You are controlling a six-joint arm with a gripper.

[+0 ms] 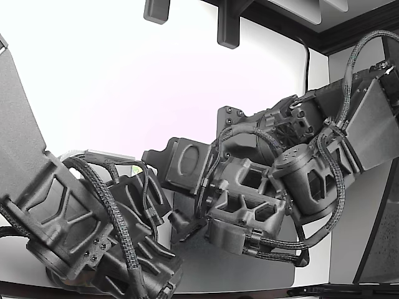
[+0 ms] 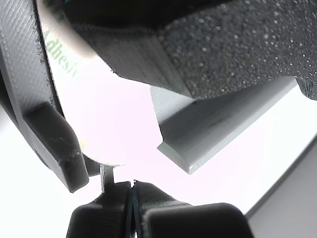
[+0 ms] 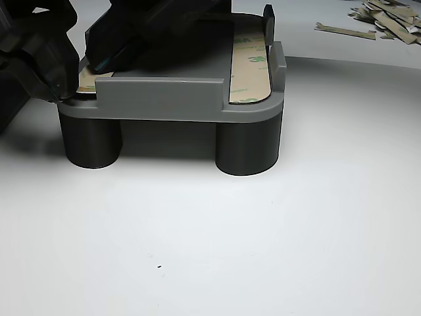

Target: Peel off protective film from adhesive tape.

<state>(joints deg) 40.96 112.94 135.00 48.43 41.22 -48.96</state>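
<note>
A grey fixture (image 3: 164, 99) on two dark round legs holds tan film-covered tape strips with green print. One strip (image 3: 250, 66) lies bare on the other view's right. A second strip (image 3: 89, 80) lies on its left, mostly under my black gripper (image 3: 66, 89). In the wrist view my gripper (image 2: 131, 187) has its jaws pressed together, with a thin sliver of film (image 2: 106, 176) at their tips. The printed strip (image 2: 64, 59) curves away above them, beside the fixture's edge (image 2: 213, 134).
A pile of peeled film strips (image 3: 381, 20) lies at the back right of the white table (image 3: 210, 250) in the other view. In the exterior view two dark arms (image 1: 249, 193) crowd over the fixture (image 1: 109, 154), hiding the gripper.
</note>
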